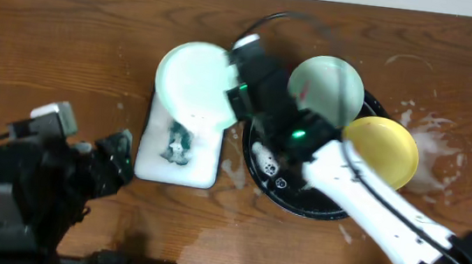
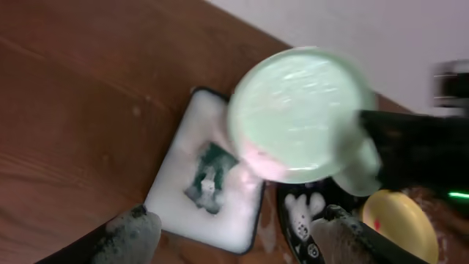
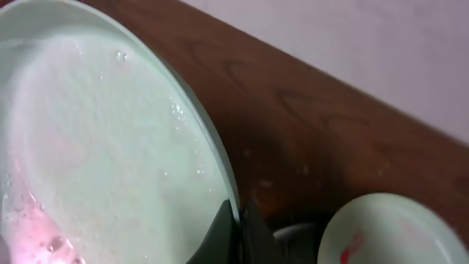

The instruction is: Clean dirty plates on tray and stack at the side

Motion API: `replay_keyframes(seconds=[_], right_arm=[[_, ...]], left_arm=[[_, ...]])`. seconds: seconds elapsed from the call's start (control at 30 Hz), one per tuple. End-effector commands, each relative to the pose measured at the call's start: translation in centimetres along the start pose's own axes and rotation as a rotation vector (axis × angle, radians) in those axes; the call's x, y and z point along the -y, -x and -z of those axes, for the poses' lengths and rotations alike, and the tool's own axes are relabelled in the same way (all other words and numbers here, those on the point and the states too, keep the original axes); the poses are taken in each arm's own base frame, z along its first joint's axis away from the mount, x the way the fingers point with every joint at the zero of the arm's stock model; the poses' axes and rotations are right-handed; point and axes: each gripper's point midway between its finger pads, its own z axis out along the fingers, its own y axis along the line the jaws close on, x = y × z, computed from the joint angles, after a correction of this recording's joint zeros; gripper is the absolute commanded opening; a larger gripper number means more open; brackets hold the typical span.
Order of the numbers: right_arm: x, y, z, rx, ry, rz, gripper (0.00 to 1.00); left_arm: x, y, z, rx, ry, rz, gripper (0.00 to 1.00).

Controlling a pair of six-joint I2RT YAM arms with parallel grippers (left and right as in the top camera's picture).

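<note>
A soapy mint-green plate point(image 1: 193, 83), its face filmed with white suds and a faint pink tinge near one edge, hangs tilted above the far end of the white foam-filled tray point(image 1: 201, 171), pinched at its rim by the closed right fingers point(image 3: 253, 238). On the foam just beneath it lies a dark green sponge point(image 1: 175, 143). To the right sits the round black tray point(image 1: 294, 210), wet and flecked with suds, where a second mint-green plate point(image 1: 326, 91) marked with a red smear rests at the far side, leaning on the rim. A yellow plate point(image 1: 383, 149) sits at the tray's right edge, overhanging the rim; the left wrist view shows a small red spot on it. Whitish soap splashes point(image 1: 435, 140) streak the brown wood-grain surface point(image 1: 52, 42) to the right of the black tray. At the near left, well apart from the plates, the left fingers point(image 2: 135, 233) stand spread wide, coated in foam and holding nothing.
</note>
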Motion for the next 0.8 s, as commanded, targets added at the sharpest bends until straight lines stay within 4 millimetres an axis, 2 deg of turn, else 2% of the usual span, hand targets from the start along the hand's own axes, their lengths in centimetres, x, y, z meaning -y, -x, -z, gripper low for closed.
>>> replay_keyframes(seconds=[0.0,0.1,0.23,0.43,0.77], right_arm=[[1.4,1.4,0.8,0.044,-0.218,0.146,0.01],[1.0,3.1,2.2,0.105,-0.319,0.229,0.01],[-0.8,4.5,3.8,0.154,-0.370,0.326,0.01],[-2.3,5.2,5.5,0.172,-0.425,0.421,0.01],[-2.3,6.2,7.0,0.199,-0.506,0.445,0.01]], left_arm=[[0.4,0.3,0.9,0.024,-0.019,-0.015,0.76],[0.4,0.2,0.9,0.020,-0.017,-0.014,0.76],[0.2,0.3,0.5,0.013,-0.006,-0.012,0.76],[0.1,0.3,0.2,0.000,-0.001,-0.010,0.76],[0.1,0.3,0.1,-0.003,0.000,-0.009,0.76]])
